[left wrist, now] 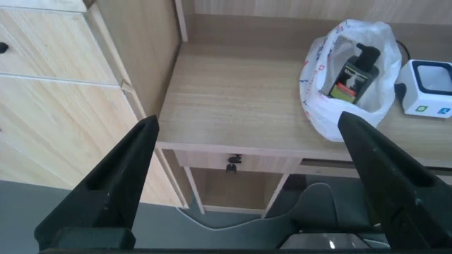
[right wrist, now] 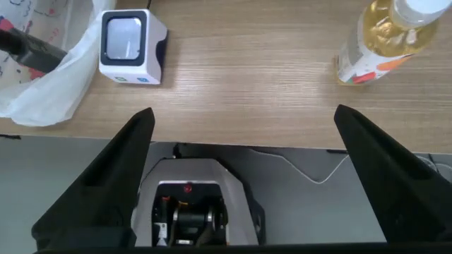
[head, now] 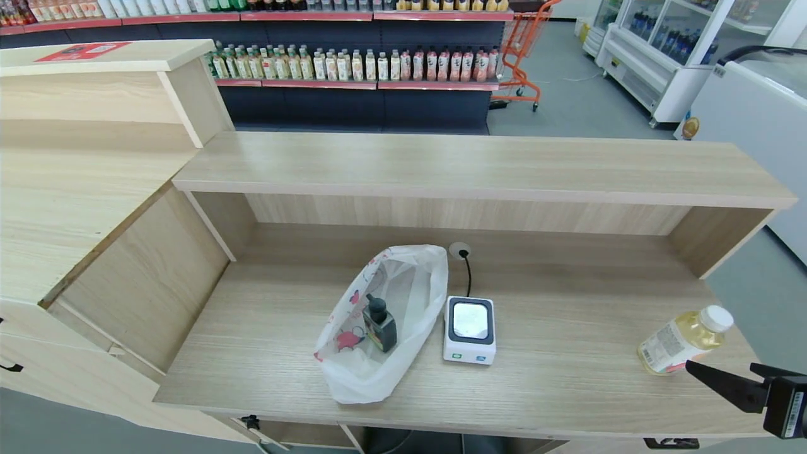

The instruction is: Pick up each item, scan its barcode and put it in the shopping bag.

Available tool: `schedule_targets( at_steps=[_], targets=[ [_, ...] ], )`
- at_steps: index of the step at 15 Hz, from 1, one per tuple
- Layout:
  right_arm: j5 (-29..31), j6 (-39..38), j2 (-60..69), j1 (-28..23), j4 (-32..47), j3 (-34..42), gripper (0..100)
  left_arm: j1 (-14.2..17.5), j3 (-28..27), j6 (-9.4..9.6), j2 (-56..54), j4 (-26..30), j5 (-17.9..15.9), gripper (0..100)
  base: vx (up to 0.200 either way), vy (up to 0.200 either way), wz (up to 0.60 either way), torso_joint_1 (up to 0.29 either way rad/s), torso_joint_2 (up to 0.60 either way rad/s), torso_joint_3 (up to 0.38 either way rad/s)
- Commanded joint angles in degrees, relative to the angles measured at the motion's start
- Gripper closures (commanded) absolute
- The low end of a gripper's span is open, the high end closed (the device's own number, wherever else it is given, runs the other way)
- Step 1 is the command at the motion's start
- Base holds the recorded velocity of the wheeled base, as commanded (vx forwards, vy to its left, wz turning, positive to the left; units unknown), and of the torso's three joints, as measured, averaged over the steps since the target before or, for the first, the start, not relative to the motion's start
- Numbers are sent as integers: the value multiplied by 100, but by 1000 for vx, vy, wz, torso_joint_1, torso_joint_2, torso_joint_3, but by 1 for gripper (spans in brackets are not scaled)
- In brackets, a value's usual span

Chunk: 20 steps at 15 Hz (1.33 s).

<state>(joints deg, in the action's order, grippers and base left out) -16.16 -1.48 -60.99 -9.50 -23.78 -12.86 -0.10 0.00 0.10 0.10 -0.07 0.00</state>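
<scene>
Logging first the left gripper [left wrist: 247, 121]: hanging off the front left corner of the wooden counter [head: 567, 353], fingers spread wide, gripping nothing. Noting next the white shopping bag [head: 353, 378], lying on the counter left of centre, mouth gaping open toward the back wall. Finding inside it a dark bottle [head: 380, 325] with a black cap, resting between the bag's plastic walls. Recording just beside the bag's right edge a white scanner [head: 469, 331], sitting flat with its window facing up, and a black cable [head: 468, 274] running back to a round port at the rear of the counter. Entering well apart to the right a clear bottle of yellow liquid [head: 684, 340] with a white cap, resting near the counter's right front corner; possibly lying on its side, the angle not settling this. Listing last the right gripper [right wrist: 244, 111]: hanging above the counter's front edge, near the yellow bottle, fingers wide apart and empty.
</scene>
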Motion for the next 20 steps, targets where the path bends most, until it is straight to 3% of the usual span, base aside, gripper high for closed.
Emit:
schedule_targets(
  at_steps=[1, 8, 15, 20],
  targets=[
    [-10, -2, 52, 0, -3, -6, 0, 1, 0, -1, -1, -1, 0, 0, 0, -200, 0, 2, 2, -2],
    [-10, -2, 61, 0, -3, 12, 0, 1, 0, 8, 8, -1, 0, 0, 0, -200, 0, 0, 2, 2],
    [-1, -2, 96, 0, 14, 38, 0, 1, 0, 25, 8, -1, 0, 0, 0, 0, 0, 0, 0, 0],
    [-1, -2, 263, 0, 287, 29, 0, 1, 0, 25, 8, -1, 0, 0, -120, 0, 0, 2, 0, 0]
  ],
)
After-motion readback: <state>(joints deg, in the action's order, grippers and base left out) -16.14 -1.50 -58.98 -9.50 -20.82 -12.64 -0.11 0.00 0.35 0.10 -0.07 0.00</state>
